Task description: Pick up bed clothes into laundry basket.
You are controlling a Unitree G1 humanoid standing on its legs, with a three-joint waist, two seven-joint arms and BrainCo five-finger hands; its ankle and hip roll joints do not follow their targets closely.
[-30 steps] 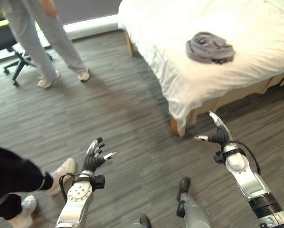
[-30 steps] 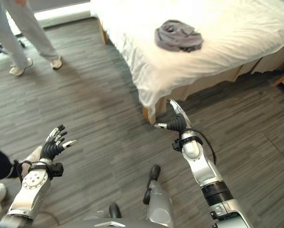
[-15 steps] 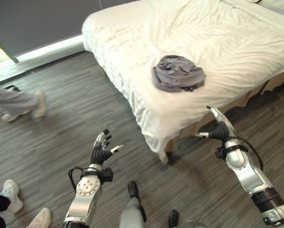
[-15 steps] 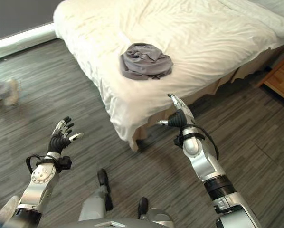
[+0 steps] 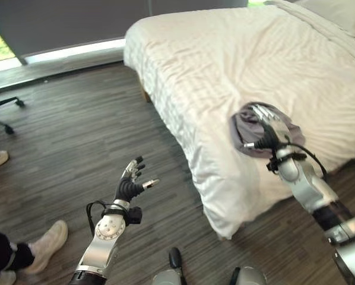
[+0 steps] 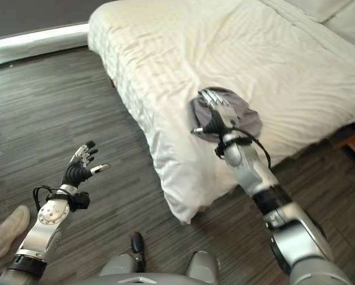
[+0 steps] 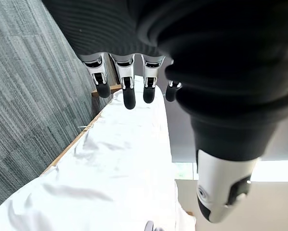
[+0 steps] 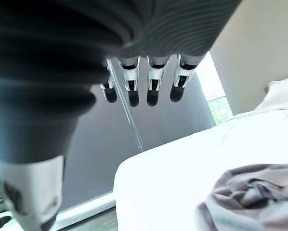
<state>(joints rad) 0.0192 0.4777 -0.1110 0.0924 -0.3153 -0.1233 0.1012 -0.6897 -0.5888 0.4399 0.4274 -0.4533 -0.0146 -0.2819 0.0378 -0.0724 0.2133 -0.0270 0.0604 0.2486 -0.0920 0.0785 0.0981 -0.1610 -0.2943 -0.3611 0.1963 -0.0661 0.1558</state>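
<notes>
Crumpled grey garment (image 6: 240, 116) near edge of white bed (image 5: 225, 65), prob. light, soft & floppy; right hand (image 6: 216, 116) spread above, best bunching folds at middle; left hand (image 5: 130, 187) open, idle.

A white bed (image 6: 165, 65) stands on a dark wooden floor (image 6: 47, 130). A crumpled grey garment (image 6: 246, 119) lies on the bed, near its near edge and not far from the near corner where the sheet hangs down. The right hand (image 6: 216, 114) is over the garment with its fingers straight and spread. The left hand (image 6: 78, 173) is above the floor, well apart from the bed, with fingers relaxed. A light shoe (image 6: 8, 228) shows on the floor near it.
</notes>
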